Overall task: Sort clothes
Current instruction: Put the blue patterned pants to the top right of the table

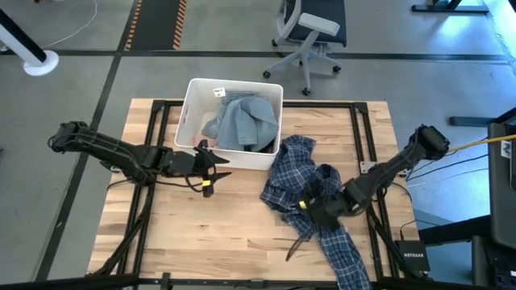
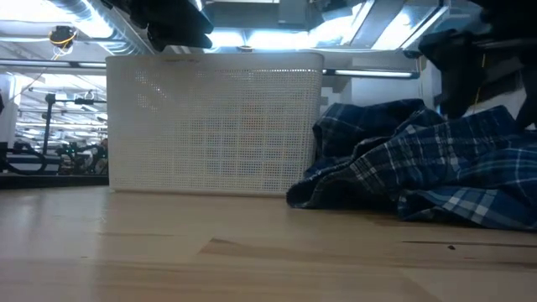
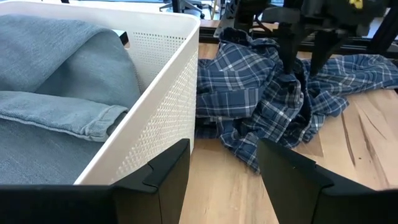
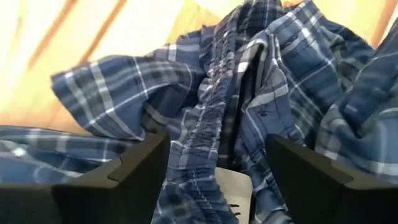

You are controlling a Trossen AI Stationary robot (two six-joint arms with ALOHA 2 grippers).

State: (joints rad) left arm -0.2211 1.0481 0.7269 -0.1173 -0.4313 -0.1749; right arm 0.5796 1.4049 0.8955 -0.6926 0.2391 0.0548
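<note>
The plaid pants are spread in a crumpled heap on the wooden table [image 1: 218,234], at about 4 o'clock from the white bin [image 1: 192,109], one edge touching the bin wall. The grey-blue top [image 1: 242,121] is seen inside the bin. The right gripper [image 1: 316,211] is held spread wide over the pants folds; whether fabric is touched cannot be told. The left gripper [image 1: 211,165] is held open at 7 o'clock of the bin, gripping nothing.
</note>
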